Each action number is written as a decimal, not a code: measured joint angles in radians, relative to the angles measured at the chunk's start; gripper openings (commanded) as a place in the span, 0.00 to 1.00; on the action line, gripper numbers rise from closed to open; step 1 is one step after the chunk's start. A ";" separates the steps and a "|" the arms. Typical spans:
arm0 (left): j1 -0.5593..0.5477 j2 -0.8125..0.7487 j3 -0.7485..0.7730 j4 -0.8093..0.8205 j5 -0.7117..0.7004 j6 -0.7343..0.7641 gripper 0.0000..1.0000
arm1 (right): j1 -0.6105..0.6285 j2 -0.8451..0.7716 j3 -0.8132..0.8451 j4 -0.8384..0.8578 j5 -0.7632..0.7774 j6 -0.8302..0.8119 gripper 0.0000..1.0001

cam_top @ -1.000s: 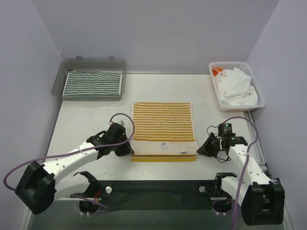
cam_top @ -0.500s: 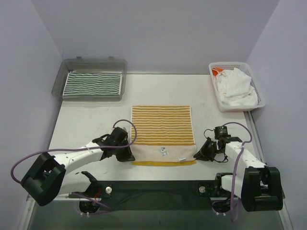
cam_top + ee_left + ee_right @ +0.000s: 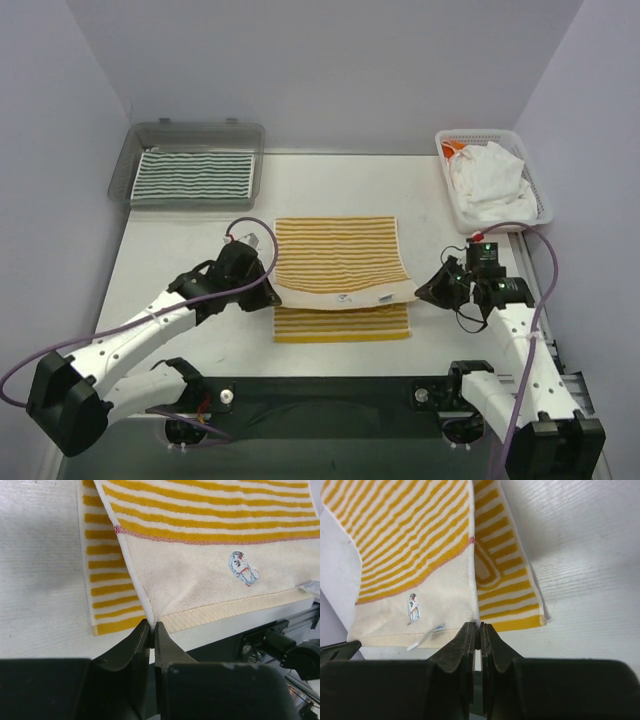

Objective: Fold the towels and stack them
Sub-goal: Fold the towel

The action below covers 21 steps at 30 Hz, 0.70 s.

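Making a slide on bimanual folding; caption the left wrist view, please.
Left end effector pinches one corner of the yellow-and-white striped towel, holding its upper layer raised above the layer beneath.

1. I watched the left gripper [image 3: 271, 291] and the right gripper [image 3: 422, 293] move up and away from me. Half a second ago they sat lower, closer to the near edge of the white table [image 3: 180, 270].
2. The near edge of the soft yellow-and-white striped cloth towel [image 3: 338, 255] has come up with them. Before, it lay almost flat.
3. I can now see more of the towel's striped bottom layer [image 3: 343, 322] under the lifted edge.
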 measured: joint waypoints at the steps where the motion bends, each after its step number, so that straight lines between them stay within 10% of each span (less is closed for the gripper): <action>1: 0.000 -0.021 0.018 -0.018 -0.001 0.002 0.00 | 0.000 -0.027 0.020 -0.021 0.000 0.000 0.00; 9: 0.000 -0.150 -0.044 -0.072 0.046 -0.008 0.00 | 0.010 -0.151 -0.015 -0.142 -0.011 0.019 0.02; 21: -0.043 0.081 -0.245 0.043 0.167 -0.045 0.03 | 0.060 -0.074 -0.274 -0.136 -0.016 0.065 0.10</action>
